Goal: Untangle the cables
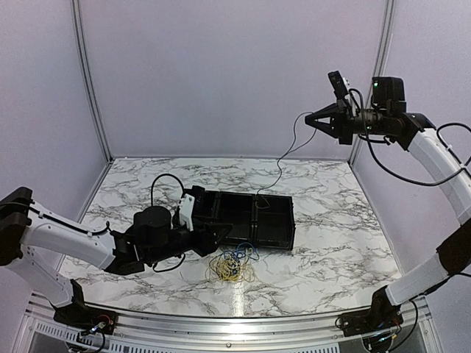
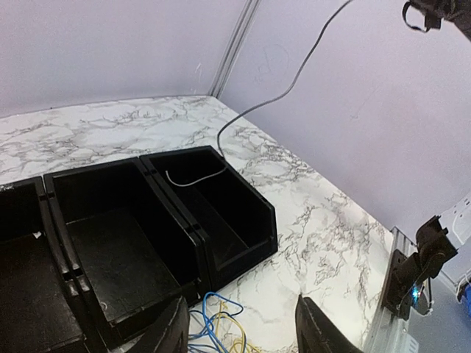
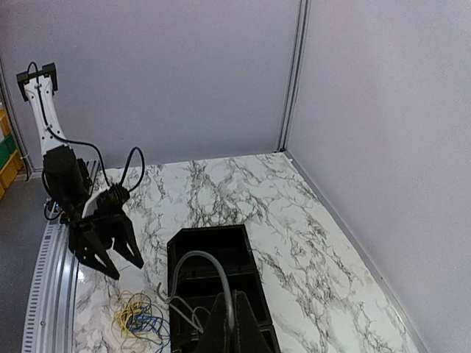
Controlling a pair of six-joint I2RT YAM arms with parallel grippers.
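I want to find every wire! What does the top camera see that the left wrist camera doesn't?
Only the top view: the left arm and right arm almost whole, plus the whole tangle of yellow and blue cables. Both views: the grey cable ending curled inside the black tray's end compartment. Both: tray, marble table, part of the tangle, and the grey cable running up to the shut right pincer.

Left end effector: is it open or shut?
Open: the left end effector has its fingers apart in both wrist views, gripping nothing.
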